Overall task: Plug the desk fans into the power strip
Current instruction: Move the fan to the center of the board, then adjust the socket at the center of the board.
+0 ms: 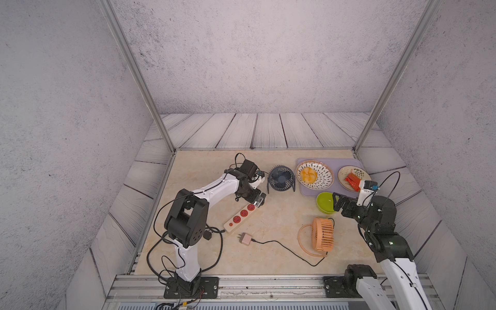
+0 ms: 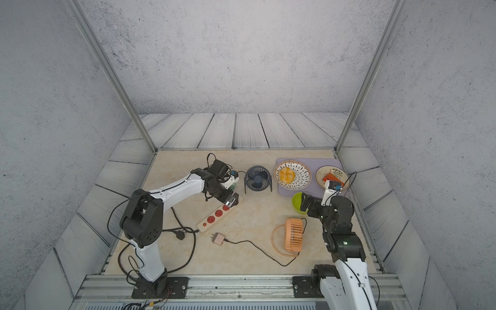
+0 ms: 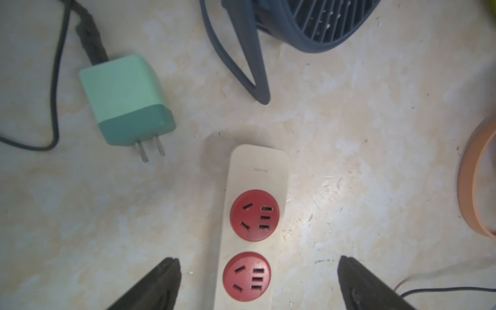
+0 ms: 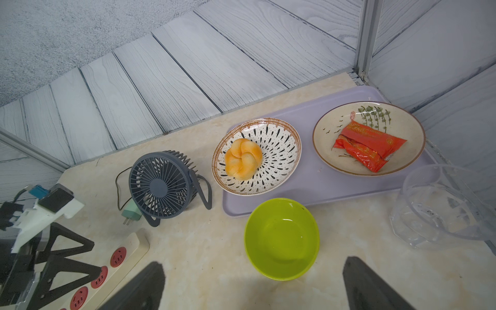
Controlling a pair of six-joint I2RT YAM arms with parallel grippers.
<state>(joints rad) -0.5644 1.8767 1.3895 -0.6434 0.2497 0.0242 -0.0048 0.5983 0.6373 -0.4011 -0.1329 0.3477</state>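
The cream power strip with red sockets lies slantwise at the table's left. My left gripper hovers open over its far end, fingers well apart on either side, holding nothing. A dark blue desk fan stands upright just beyond; its green plug lies loose beside the strip's end. An orange fan stands turned sideways, its pink plug loose near the strip's button end. My right gripper is open.
A lime bowl sits right under the right gripper. Behind it a lilac tray carries a plate with a bun and a plate with a red packet. A clear container stands by the right wall. Black cords trail near the front.
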